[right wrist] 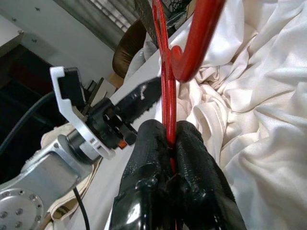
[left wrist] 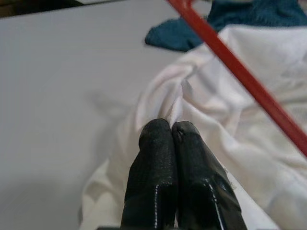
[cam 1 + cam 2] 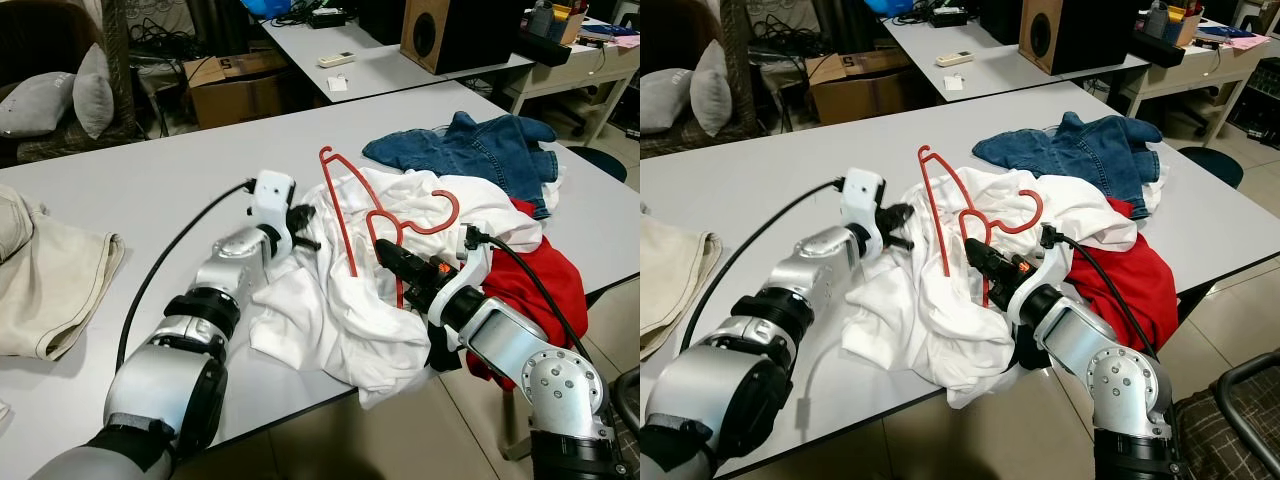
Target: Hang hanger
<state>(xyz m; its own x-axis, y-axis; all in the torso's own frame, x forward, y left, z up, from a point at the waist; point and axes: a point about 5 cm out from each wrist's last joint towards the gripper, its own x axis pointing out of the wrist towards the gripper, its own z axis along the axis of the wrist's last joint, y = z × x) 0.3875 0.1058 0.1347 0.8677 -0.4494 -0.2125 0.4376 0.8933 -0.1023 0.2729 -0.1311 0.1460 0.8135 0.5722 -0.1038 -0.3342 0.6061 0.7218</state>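
Right wrist view shows the right gripper (image 1: 169, 136) clamped on the thin red plastic hanger (image 3: 350, 215) at frame centre, while the left gripper (image 2: 171, 128), fingers together, apparently pinches rumpled white cloth (image 3: 340, 310).

The white shirt is covering the lower stretch of the red hanger (image 3: 345, 215), so I cannot tell where that bar ends. The white shirt (image 3: 330, 300) is burying part of the red garment (image 3: 545, 285) and the near edge of the jeans (image 3: 470, 150). The beige cloth (image 3: 45, 290) is running off the picture's left side, and the speaker (image 3: 440, 30) is being cropped at the top.
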